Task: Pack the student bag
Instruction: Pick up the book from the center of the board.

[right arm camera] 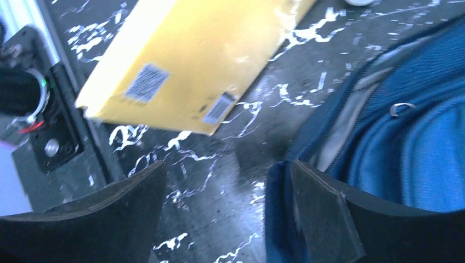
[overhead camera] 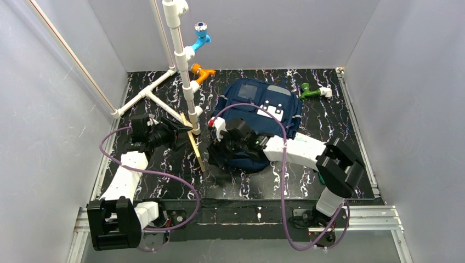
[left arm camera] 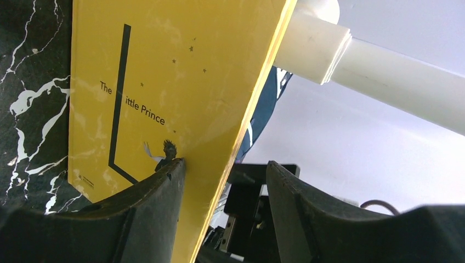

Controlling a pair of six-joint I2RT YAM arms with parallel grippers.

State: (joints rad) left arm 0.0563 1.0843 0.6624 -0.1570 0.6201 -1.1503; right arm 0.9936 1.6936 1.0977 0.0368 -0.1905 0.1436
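The student bag point(overhead camera: 257, 118) lies in the middle of the table, navy blue with a white dotted patch; its open rim and grey lining show in the right wrist view point(right arm camera: 384, 142). A yellow book point(overhead camera: 195, 143), "The Little Prince" point(left arm camera: 164, 82), stands on edge against the white pipe stand. My left gripper point(overhead camera: 183, 131) is open astride the book's edge point(left arm camera: 225, 164). One finger touches the cover and the other stands apart. My right gripper point(overhead camera: 218, 143) is open and empty at the bag's left rim point(right arm camera: 229, 164), its right finger against the blue fabric.
A white pipe stand point(overhead camera: 183, 66) rises left of the bag, its floor legs reaching back left. A blue fitting point(overhead camera: 202, 35) sits on the stand. An orange one point(overhead camera: 200, 72) sits below it and a green one point(overhead camera: 311, 92) lies at the back. White walls enclose the table.
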